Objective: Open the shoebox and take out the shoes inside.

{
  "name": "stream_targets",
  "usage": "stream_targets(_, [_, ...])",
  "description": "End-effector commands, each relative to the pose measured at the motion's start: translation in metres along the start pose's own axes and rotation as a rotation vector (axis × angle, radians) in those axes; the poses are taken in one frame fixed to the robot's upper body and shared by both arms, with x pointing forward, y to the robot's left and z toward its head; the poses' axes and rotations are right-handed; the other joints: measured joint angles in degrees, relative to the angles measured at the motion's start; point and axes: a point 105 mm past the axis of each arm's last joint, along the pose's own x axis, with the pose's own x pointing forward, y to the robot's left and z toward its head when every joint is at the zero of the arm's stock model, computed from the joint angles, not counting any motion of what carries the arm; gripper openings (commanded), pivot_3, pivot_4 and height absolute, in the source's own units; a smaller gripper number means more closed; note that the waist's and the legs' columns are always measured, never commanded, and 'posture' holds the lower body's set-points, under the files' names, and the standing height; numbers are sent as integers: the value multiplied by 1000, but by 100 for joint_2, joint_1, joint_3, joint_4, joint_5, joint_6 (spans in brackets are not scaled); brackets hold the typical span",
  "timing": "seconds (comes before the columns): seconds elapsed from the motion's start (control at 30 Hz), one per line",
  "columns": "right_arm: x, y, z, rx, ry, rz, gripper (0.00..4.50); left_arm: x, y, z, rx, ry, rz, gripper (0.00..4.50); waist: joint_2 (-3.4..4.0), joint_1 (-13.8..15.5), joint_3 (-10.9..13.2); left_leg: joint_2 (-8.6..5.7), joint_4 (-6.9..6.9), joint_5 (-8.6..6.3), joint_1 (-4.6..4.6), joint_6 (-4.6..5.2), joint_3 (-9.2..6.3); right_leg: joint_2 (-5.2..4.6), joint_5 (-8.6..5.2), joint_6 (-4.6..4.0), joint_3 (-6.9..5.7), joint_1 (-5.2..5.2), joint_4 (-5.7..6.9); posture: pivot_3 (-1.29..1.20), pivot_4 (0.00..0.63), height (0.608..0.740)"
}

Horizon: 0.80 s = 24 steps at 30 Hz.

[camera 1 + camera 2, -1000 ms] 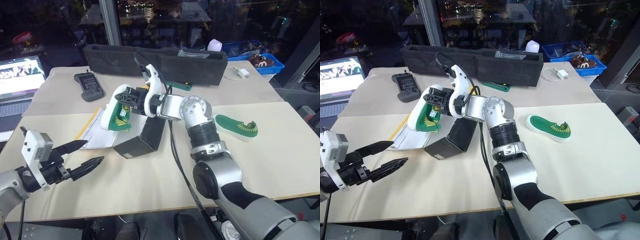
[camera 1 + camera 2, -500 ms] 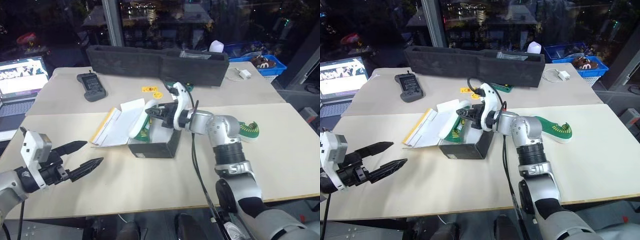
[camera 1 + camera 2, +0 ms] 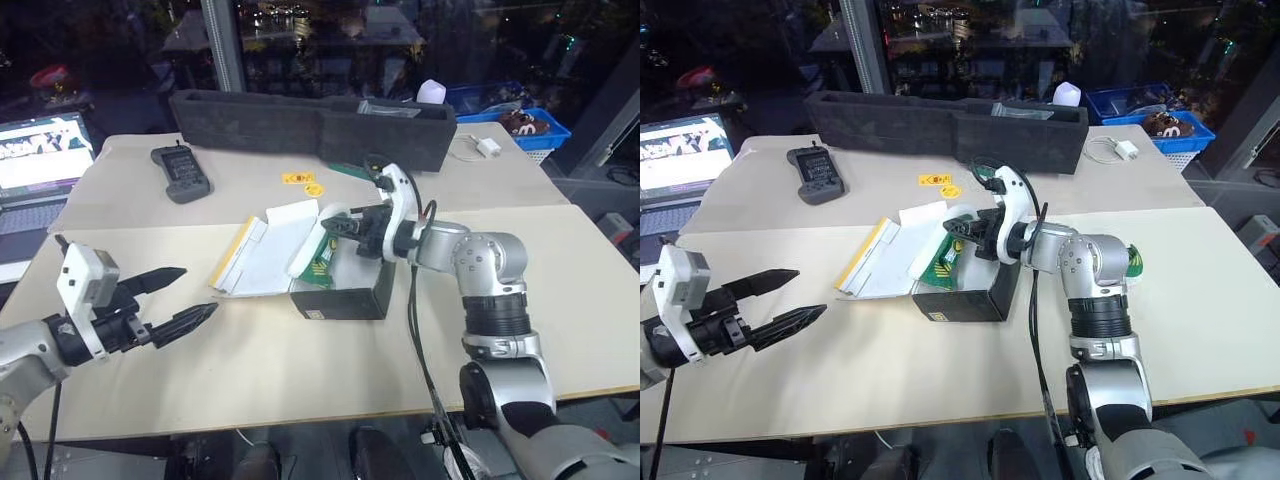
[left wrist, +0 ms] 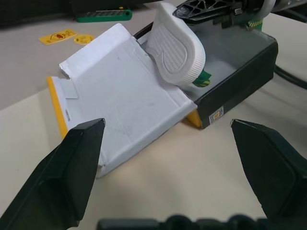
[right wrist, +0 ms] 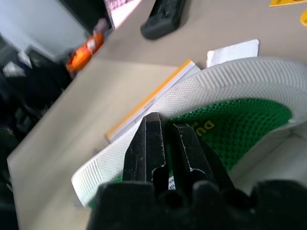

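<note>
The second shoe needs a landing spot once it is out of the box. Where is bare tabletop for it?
Bare table lies along the near edge, between the left gripper and the shoebox. The patch beyond the lid, near the remote, is free too. It is crowded around the right gripper, which pinches a shoe.

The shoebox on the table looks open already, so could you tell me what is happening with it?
The shoebox lies open, lid flat on the table. The right gripper is shut on a green shoe, holding it tilted above the box. The other shoe lies on the table behind the right arm. The left gripper hovers open, apart from the box.
</note>
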Motion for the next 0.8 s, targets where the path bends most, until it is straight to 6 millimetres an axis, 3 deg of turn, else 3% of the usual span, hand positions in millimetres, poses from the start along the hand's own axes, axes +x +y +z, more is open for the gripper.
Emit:
stream_targets(0.03, [12, 30, 19, 104, -116, 132, 47, 0, -1, 5, 13, -5, -9, 4500, 2, -16, 1, 5, -1, 0, 0, 0, 0, 6, 0, -1, 1, -2, 1, 0, 150, 740])
stream_targets(0.27, [28, 55, 38, 321, -266, 276, 47, 0, -1, 4, 14, -1, -11, 4500, 6, 72, 4, 14, 0, 0, -6, 0, -1, 14, 2, -4, -3, -3, -4, 0, 150, 740])
stream_targets(0.47, [22, 72, 65, 355, -340, 344, 47, -2, -1, 1, 10, 3, -9, 4500, 16, 2, 10, 18, -1, 0, -8, 0, -1, 23, 2, -5, 0, -7, -4, 0, 150, 740])
stream_targets(0.67, [-9, 75, 101, 247, -390, 325, 47, -2, -2, -2, 2, 4, -15, 4500, 21, 3, 13, 69, -3, -5, -6, 9, 2, 73, 7, -33, 1, -13, -5, 0, 150, 740])
stream_targets(0.8, [-66, 59, 129, 7, -378, 167, 47, 0, -2, -5, -8, 1, -25, 4500, 25, 105, 16, 67, 2, -5, -19, 9, 0, 74, 6, -35, 2, -10, -16, 0, 150, 740])
